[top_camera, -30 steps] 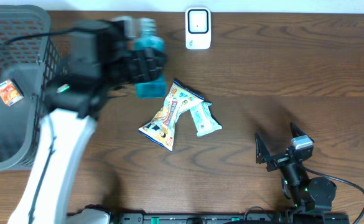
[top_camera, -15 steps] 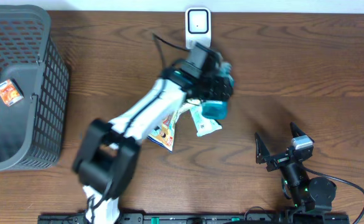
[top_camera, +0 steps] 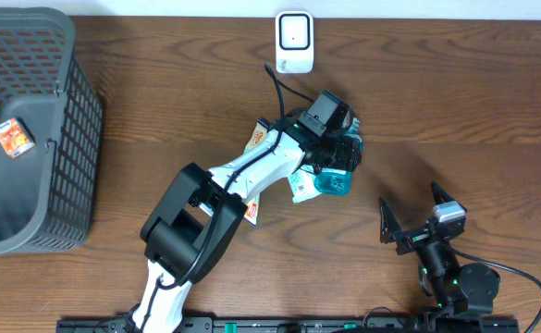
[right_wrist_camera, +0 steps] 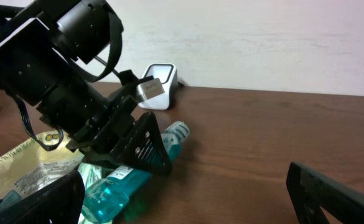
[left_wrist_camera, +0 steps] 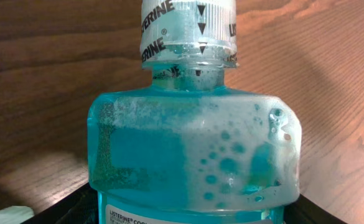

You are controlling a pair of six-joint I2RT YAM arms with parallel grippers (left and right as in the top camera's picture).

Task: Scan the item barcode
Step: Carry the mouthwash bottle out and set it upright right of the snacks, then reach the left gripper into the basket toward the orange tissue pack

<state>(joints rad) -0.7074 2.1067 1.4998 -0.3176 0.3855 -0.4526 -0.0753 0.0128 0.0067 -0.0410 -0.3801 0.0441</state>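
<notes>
Teal bottle (left_wrist_camera: 194, 155) x1, pkts (top_camera: 301, 188) x2, scanner (top_camera: 294, 42) x1.

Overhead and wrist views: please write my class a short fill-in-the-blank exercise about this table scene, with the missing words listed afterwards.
1. The jaws of the left gripper grip the mouthwash bottle, whose cap reads ____.
2. The jaws of the right gripper stand ____, with nothing between them.
3. In the overhead view, the grey basket stands at the ____ edge.
4. In the overhead view, the white scanner stands at the ____ edge.

Missing words: Listerine; open; left; top.
</notes>
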